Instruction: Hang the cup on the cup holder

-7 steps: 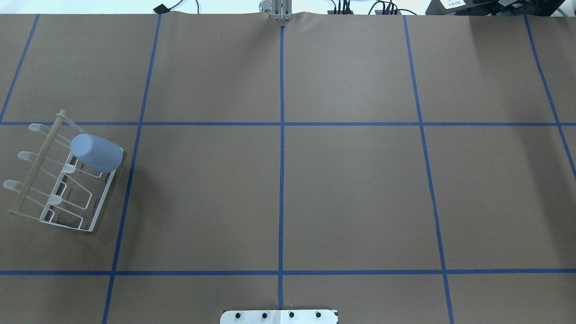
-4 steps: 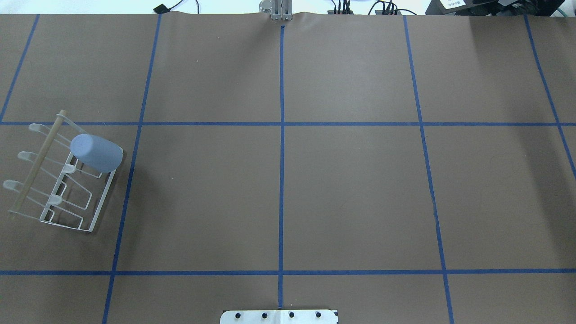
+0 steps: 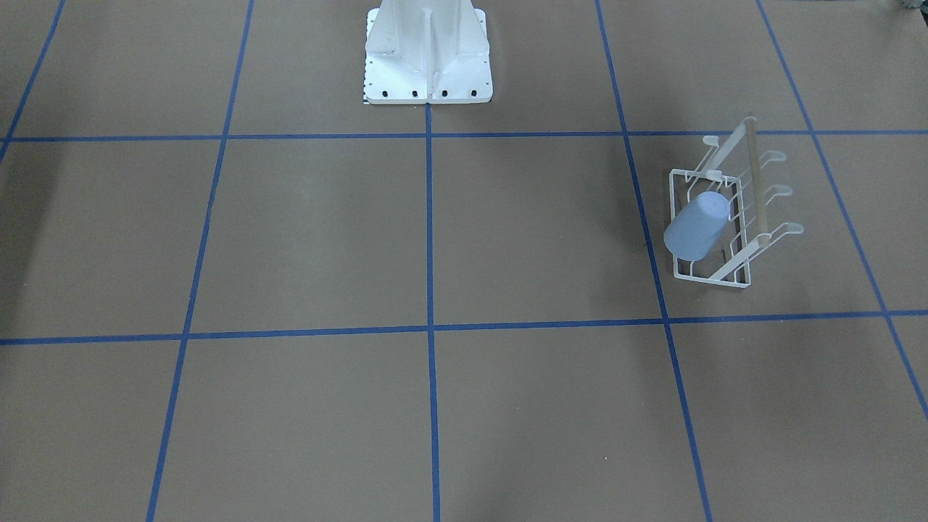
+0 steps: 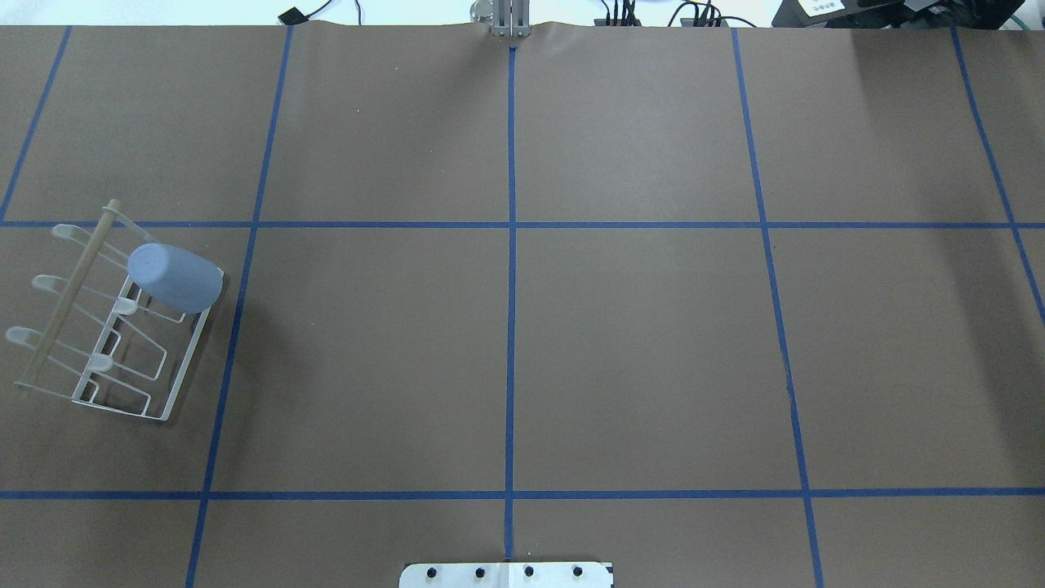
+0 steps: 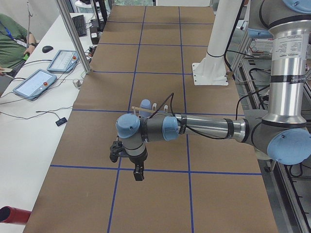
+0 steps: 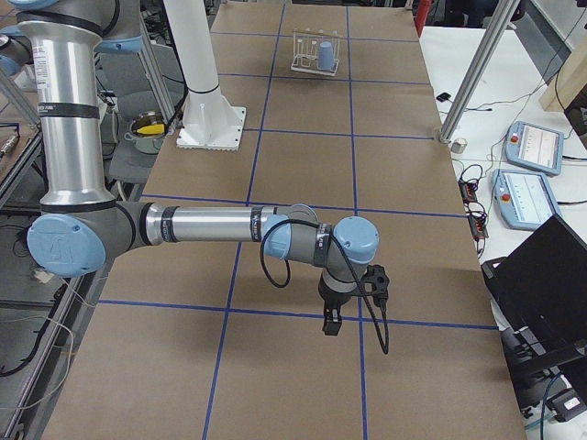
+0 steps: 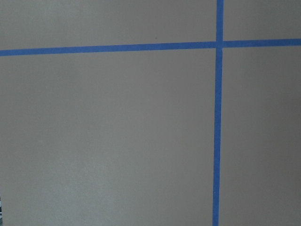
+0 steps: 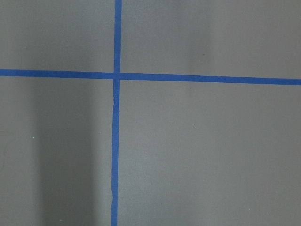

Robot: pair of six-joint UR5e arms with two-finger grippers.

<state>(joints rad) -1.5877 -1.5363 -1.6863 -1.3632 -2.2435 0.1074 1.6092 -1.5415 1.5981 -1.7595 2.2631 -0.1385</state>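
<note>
The cup point(image 4: 175, 278) hangs on the holder point(image 4: 122, 306). It sits upside down over one prong and leans, with its small bottom up toward the wood rod point(image 4: 68, 293) and its wide mouth down by the wire frame. It is on the end prong, the one farthest from the robot. No pincer touches it.

The holder stands on the brown table point(image 4: 653, 367), far over on the robot's left side. Blue lines point(image 4: 511, 327) cut the table into squares. The white base point(image 3: 428, 51) stands at the middle of the robot's edge, well apart from the holder.

The left arm point(image 5: 209, 127) reaches out low over the table's left end. The left pincer point(image 5: 138, 172) points down above the table, well away from the holder. It shows only from the side, so I cannot tell if it is open or shut, but it has hold of nothing.

The right arm point(image 6: 211, 225) reaches out at the other end. The right pincer point(image 6: 331, 323) points down too, very far from the cup. I cannot tell if it is open or shut either, but it is empty too.

Both wrist views show only brown table and blue lines.
</note>
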